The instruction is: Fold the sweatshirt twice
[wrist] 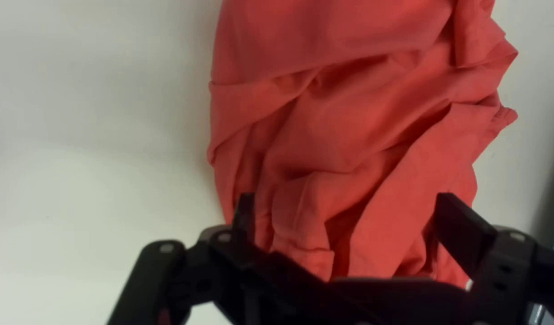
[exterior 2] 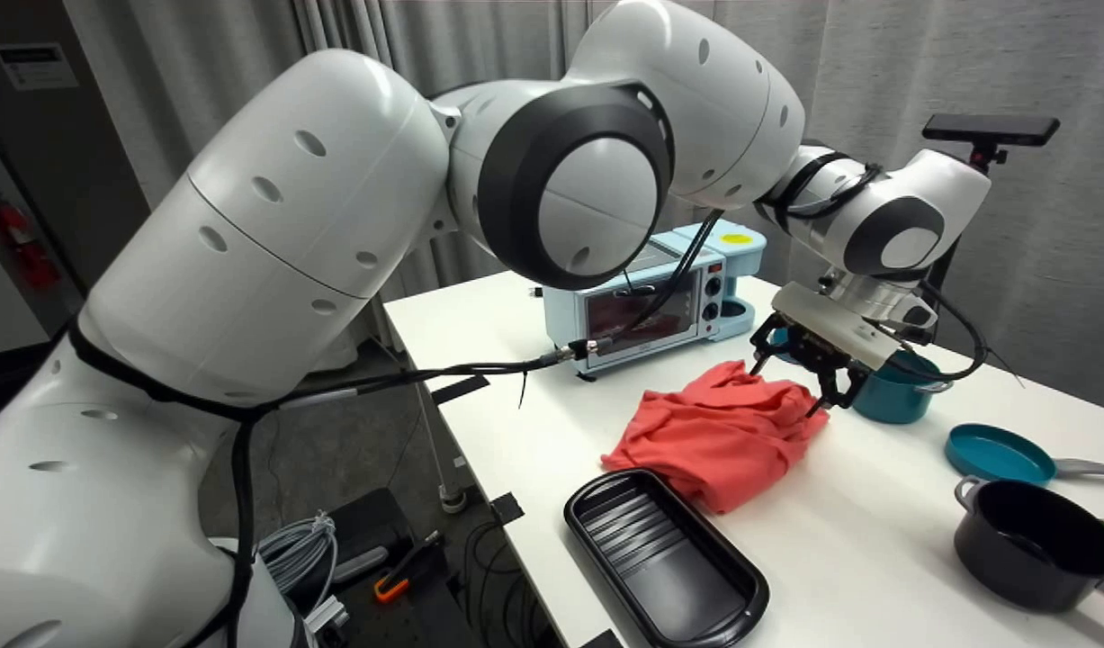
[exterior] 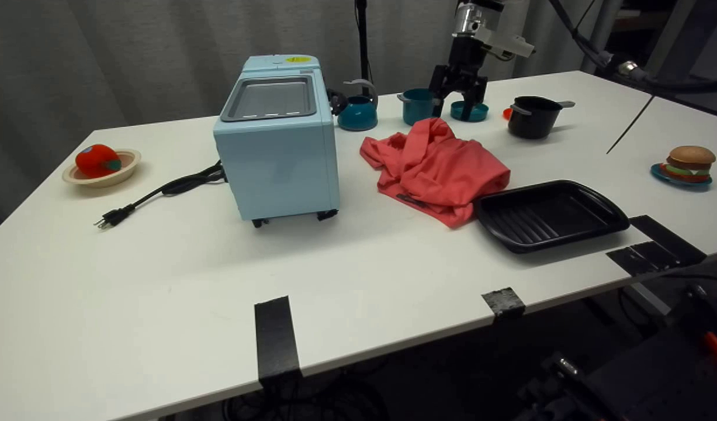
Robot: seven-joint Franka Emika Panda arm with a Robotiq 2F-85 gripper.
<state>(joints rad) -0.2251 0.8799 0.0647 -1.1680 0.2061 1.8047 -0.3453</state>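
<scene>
The red sweatshirt (exterior: 434, 166) lies in a crumpled, loosely bunched heap on the white table. It also shows in an exterior view (exterior 2: 718, 432), with one edge close against or touching the black tray. In the wrist view the sweatshirt (wrist: 349, 135) fills the middle, with several overlapping folds. My gripper (exterior 2: 785, 391) is open and points down at the heap's far edge. In an exterior view the gripper (exterior: 451, 111) appears just behind the heap. In the wrist view cloth shows between the spread fingers (wrist: 346, 198), and nothing is pinched. Whether the fingertips touch the cloth I cannot tell.
A black ribbed tray (exterior: 554, 216) adjoins the sweatshirt. A light blue toaster oven (exterior: 279, 146) stands beside it. A teal pot (exterior 2: 893, 391), a teal pan (exterior 2: 997, 453) and a black pot (exterior 2: 1033, 549) are near the gripper's side. A toy burger (exterior: 688, 164) sits farther off.
</scene>
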